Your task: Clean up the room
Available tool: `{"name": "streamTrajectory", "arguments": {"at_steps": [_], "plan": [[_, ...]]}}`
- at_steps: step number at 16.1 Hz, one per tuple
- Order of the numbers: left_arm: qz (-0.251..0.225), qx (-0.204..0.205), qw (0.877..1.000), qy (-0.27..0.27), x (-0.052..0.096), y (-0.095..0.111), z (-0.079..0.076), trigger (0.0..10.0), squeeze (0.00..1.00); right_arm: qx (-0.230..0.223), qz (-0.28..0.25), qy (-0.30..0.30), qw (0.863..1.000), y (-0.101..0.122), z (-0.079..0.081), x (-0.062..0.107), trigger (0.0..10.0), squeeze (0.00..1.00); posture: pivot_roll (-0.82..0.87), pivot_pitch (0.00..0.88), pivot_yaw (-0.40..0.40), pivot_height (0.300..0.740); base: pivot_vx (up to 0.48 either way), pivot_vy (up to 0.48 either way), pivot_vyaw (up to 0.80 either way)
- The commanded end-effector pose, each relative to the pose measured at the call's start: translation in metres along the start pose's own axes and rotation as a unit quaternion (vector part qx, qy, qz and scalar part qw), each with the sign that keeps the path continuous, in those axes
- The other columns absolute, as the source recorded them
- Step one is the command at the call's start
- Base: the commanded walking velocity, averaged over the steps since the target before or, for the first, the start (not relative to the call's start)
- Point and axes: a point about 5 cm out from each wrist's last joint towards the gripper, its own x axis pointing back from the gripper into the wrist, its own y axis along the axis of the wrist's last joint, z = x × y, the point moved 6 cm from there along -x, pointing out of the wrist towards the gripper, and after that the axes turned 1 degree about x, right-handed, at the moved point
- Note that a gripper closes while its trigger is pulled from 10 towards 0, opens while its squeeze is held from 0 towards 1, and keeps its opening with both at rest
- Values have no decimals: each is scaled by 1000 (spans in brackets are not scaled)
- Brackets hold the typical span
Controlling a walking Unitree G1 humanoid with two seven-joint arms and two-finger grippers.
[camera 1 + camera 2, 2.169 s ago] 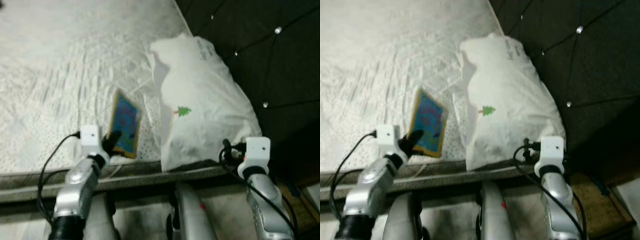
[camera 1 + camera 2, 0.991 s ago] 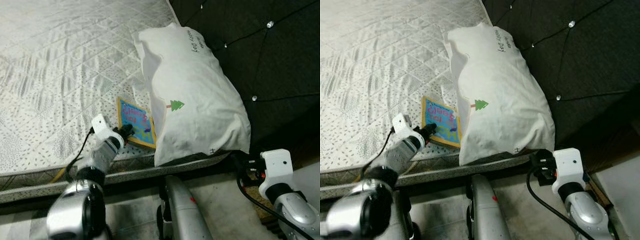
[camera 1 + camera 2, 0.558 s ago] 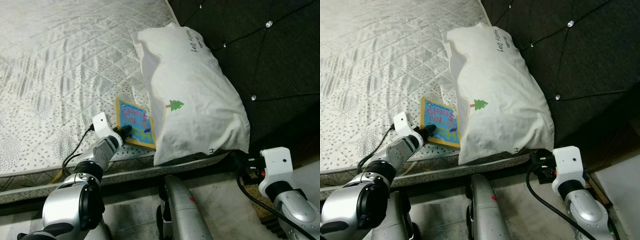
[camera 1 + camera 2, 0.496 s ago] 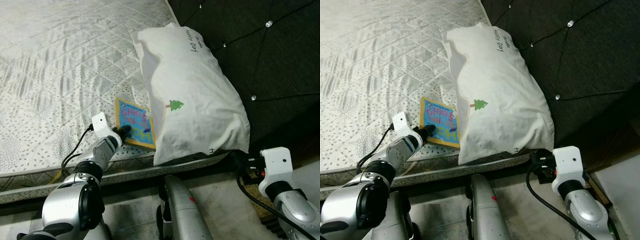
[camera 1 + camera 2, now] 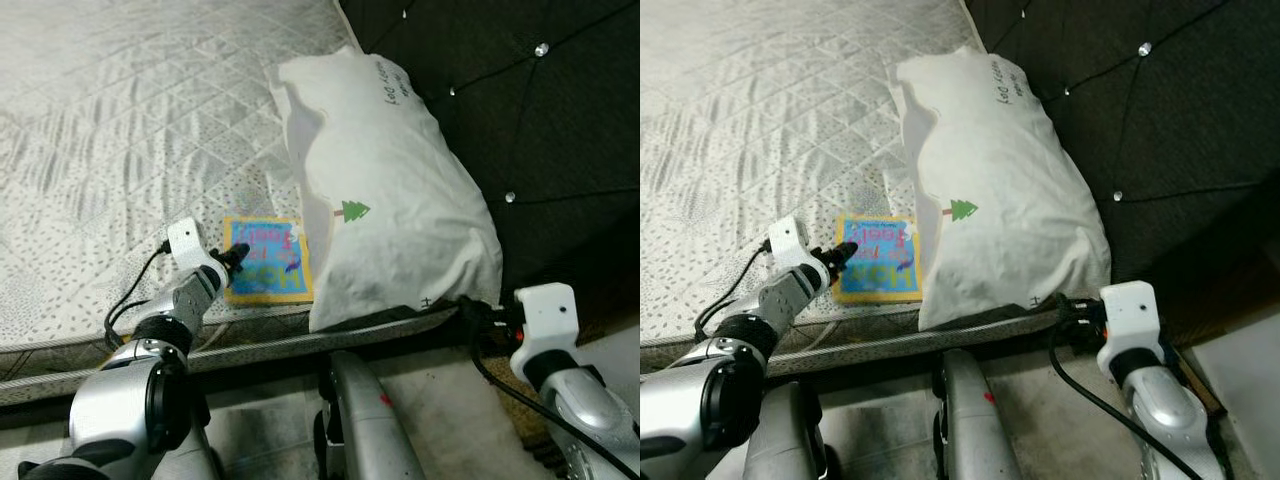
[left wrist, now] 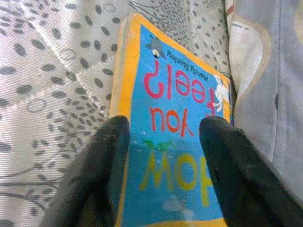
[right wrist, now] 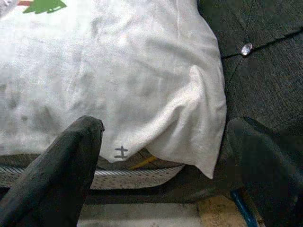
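Bright, even light on the mattress (image 5: 120, 120); the headboard (image 5: 540, 100) is dim and the book (image 5: 265, 258) slightly blurred.

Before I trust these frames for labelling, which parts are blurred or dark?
Left eye view: book slightly smeared, headboard very dark. Left wrist view: book title sharp, black fingers soft up close. Right wrist view: pillow clear, fingers blurred.
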Motion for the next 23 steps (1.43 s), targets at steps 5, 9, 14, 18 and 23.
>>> {"name": "streamTrajectory", "arguments": {"at_steps": [5,9,14,18,23], "plan": [[0,-19,1000,10,2,2,9,10000,1000,-9,7,-5,1000,-8,5,-8,10000,0,-215,133,-112,597,0,0,0],[-56,-56,997,-11,11,18,12,10000,1000,-33,-14,-15,999,-1,14,-21,10000,0,-160,102,-67,597,0,0,0],[-144,-112,983,18,54,28,40,10000,1000,-66,-52,-33,996,14,19,-51,10000,0,-77,31,-25,597,0,0,0],[-200,-165,966,-5,67,48,21,10000,0,-92,-74,-43,992,30,21,-70,10000,0,-40,0,-11,597,0,0,0],[-202,-198,958,-52,74,42,-8,10000,0,-111,-120,-15,986,54,29,-83,10000,0,-35,0,-26,621,0,0,0]]}}
